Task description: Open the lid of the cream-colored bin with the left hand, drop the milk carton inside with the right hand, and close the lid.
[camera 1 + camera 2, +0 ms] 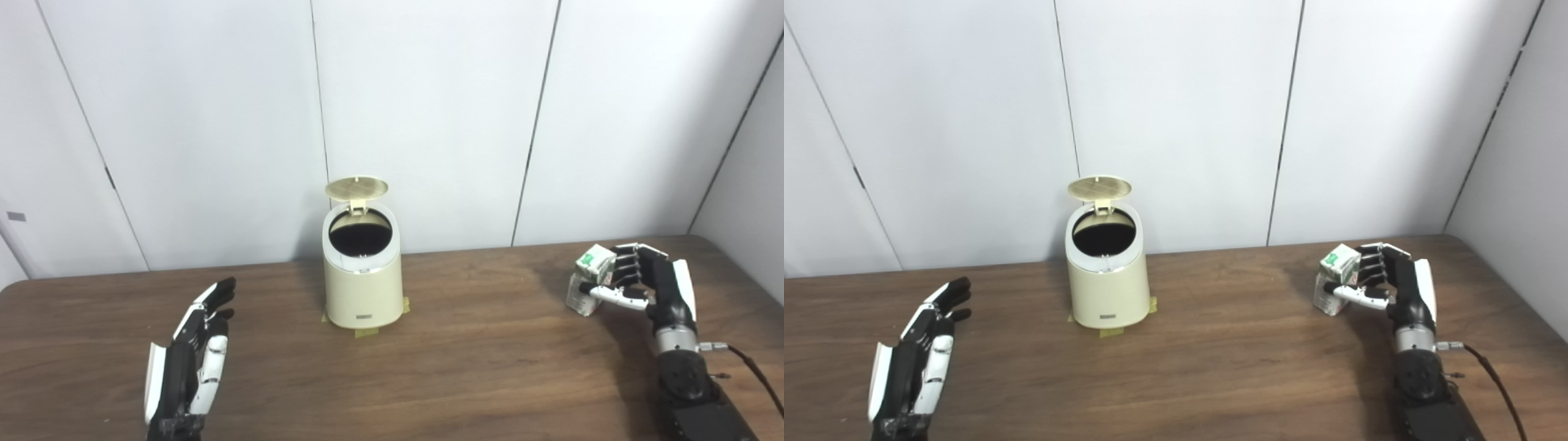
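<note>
1. The cream-colored bin (362, 278) stands at the far middle of the table (478, 367), held by small pieces of tape (366, 333). Its lid (358, 188) is already up, almost upright, and the dark mouth is free.
2. The left hand (196, 349) rests at the near left, well apart from the bin, fingers stretched and apart, holding nothing.
3. The right hand (643, 285) is at the far right, fingers and thumb wrapped around the milk carton (589, 278), which seems to touch the table at its lower corner.
4. I judge the step in hand is to carry the carton to the bin.
5. To do it well: lift first, travel left above the rim, keep away from the raised lid, and release only when the carton is centered over the mouth.
</note>
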You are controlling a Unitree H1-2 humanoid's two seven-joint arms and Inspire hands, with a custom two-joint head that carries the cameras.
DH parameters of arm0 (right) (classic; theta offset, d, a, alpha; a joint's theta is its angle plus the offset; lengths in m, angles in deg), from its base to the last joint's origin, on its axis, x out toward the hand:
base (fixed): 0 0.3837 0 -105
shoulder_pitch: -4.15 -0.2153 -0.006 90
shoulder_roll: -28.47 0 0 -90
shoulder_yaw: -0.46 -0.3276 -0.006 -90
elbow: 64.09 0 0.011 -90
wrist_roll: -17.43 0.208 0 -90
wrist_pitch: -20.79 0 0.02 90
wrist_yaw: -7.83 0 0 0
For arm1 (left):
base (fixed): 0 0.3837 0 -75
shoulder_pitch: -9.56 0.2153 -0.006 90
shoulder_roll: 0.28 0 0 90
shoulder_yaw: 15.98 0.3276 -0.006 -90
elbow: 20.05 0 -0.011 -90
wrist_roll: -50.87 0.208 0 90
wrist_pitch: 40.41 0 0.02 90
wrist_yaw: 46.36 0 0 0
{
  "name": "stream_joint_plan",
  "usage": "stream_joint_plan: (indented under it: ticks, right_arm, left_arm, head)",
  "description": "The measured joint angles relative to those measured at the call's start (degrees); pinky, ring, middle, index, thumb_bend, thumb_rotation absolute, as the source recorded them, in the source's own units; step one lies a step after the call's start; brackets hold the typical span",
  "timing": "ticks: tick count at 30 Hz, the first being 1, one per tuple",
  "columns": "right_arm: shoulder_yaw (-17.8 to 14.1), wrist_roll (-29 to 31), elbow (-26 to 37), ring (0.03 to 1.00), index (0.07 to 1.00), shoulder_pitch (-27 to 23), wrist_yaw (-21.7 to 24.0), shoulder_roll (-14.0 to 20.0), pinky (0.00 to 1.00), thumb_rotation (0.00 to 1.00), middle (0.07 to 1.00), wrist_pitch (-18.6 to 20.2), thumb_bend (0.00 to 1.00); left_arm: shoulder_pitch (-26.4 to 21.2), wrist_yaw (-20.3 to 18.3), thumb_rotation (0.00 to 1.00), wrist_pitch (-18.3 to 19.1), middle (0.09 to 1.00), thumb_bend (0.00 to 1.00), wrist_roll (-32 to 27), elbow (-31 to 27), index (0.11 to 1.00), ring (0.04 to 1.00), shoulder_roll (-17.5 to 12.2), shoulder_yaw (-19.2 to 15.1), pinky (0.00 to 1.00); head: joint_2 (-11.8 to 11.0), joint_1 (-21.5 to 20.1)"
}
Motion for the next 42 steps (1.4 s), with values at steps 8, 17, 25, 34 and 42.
stream_joint_plan:
  ticks: [8, 17, 25, 34, 42]
  right_arm:
    - [0.02, -0.43, 4.56, 0.435, 0.498, 2.03, 0.08, -0.54, 0.37, 0.00, 0.459, 1.24, 0.53]
    - [0.03, -0.11, 16.52, 0.358, 0.519, 4.87, 2.24, -3.06, 0.29, 0.00, 0.422, 5.61, 0.52]
    - [0.42, 1.38, 23.38, 0.389, 0.507, 5.05, 7.16, -3.93, 0.34, 0.00, 0.452, 5.61, 0.53]
    - [1.22, 4.59, 27.67, 0.396, 0.512, 5.52, 12.59, -6.61, 0.36, 0.00, 0.454, 5.87, 0.53]
    - [1.61, 8.23, 30.70, 0.425, 0.506, 5.59, 15.72, -9.51, 0.38, 0.00, 0.490, 5.53, 0.52]
  left_arm:
    - [-0.01, -0.01, 0.83, -0.01, 0.856, 0.31, -0.08, 0.04, 0.833, 0.849, -0.01, 0.06, 0.77]
    - [0.00, 0.03, 0.83, -0.01, 0.857, 0.31, -0.06, 0.04, 0.833, 0.852, -0.02, 0.11, 0.78]
    - [-0.01, 0.05, 0.82, -0.01, 0.860, 0.30, -0.07, 0.05, 0.837, 0.857, -0.01, 0.15, 0.79]
    - [-0.06, 0.11, 0.82, -0.01, 0.856, 0.30, -0.06, 0.12, 0.831, 0.852, 0.00, 0.20, 0.79]
    - [-0.04, 0.19, 0.81, -0.01, 0.856, 0.30, -0.03, 0.24, 0.829, 0.854, -0.03, 0.20, 0.79]
  head:
    - [0.09, -0.17]
    - [0.09, -0.09]
    - [0.09, -0.09]
    - [0.00, 0.00]
    - [-0.44, 0.09]
